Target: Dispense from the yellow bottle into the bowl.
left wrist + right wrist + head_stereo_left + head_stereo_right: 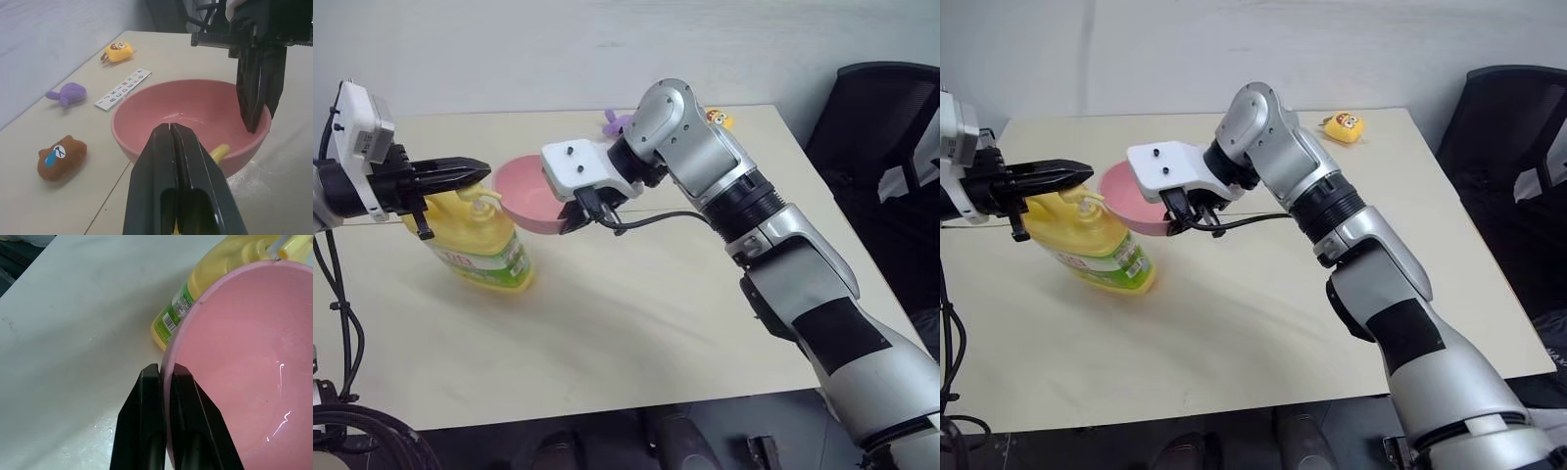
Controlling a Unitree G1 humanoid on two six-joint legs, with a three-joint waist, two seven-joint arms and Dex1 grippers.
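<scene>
Right arm reaches in from the right, elbow bent, wrist turned so the right claw points down and toward the robot's left. Its two black fingers are pinched on the rim of the pink bowl, one finger outside the wall and one inside, holding the bowl lifted off the table and tipped.

Left arm comes in from the left, its left claw held about level and pointing toward the bowl. The fingers are pressed together with nothing visible between them, tips poised over the pump top of the yellow bottle; contact with the pump cannot be judged.

The yellow bottle stands on the table below the left claw, leaning slightly, green-and-red label facing the viewer. The bowl hangs just beside its pump spout, rim close to the nozzle.

Background on the table: a yellow toy, a purple toy, a brown toy, a letter strip.
</scene>
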